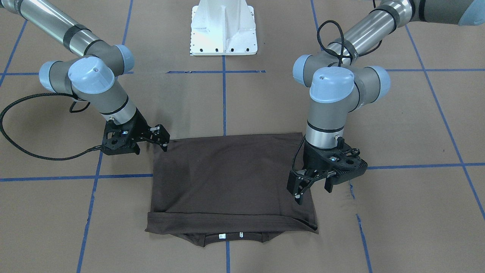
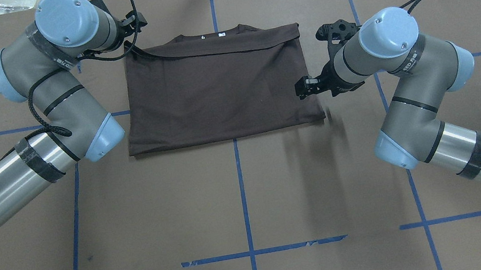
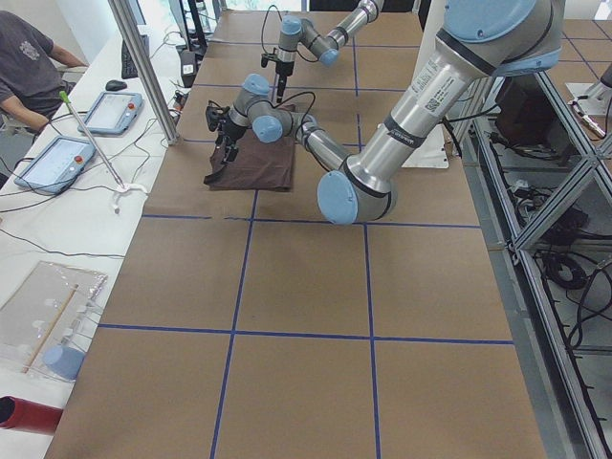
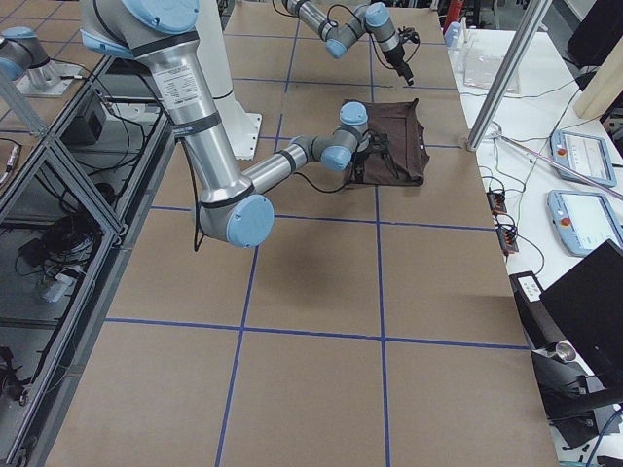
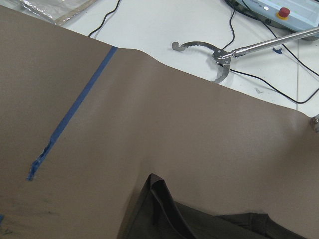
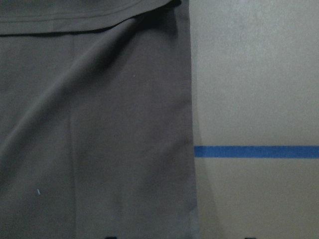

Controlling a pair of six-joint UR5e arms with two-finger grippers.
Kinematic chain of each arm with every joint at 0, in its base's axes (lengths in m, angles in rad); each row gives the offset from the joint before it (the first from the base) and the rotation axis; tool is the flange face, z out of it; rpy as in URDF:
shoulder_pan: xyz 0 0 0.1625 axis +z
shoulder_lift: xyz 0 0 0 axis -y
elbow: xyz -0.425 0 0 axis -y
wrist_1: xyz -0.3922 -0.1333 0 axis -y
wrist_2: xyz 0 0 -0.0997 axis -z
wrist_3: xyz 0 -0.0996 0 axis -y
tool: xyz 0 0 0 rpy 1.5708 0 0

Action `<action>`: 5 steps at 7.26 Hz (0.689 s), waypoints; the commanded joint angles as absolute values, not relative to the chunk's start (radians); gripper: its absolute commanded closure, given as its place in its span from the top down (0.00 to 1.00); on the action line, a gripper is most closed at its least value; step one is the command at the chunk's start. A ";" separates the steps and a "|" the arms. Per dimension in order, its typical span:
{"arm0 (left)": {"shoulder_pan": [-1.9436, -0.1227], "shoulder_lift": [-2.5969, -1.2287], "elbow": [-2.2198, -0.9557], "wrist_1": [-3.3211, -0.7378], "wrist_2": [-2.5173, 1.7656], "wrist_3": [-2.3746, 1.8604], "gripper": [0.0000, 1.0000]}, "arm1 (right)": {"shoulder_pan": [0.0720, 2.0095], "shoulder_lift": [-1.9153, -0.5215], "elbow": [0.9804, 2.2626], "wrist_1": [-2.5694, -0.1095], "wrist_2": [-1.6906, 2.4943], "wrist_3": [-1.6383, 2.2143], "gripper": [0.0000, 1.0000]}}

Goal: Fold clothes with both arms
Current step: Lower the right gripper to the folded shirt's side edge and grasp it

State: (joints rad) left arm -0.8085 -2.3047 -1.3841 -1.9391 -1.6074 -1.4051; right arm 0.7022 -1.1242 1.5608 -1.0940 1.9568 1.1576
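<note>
T-shirt [image 1: 227, 178] is lying folded flat on the table [image 1: 398, 227], collar edge facing away from me. My left gripper [image 1: 313, 193] is hovering, fingers spread, over one side edge; my right gripper [image 1: 163, 137] is sitting spread apart by the opposite near corner.

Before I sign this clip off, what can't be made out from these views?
- Left gripper: in the overhead view it is partly hidden behind its own wrist, and the left wrist view shows no jaws.
- Right gripper: in the right wrist view the bottom edge cuts off the jaws, so contact with the T-shirt is unclear.
- Neck tags: too small to read in the front-facing view.
</note>
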 commanded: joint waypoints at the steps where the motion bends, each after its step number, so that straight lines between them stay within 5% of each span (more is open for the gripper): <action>1: -0.808 -2.304 -1.390 -1.939 -1.608 -1.407 1.00 | 0.690 -1.111 1.548 -1.095 1.947 1.161 0.71; 5: -0.810 -2.303 -1.414 -1.915 -1.608 -1.407 1.00 | 0.696 -1.089 1.503 -1.092 1.957 1.160 0.71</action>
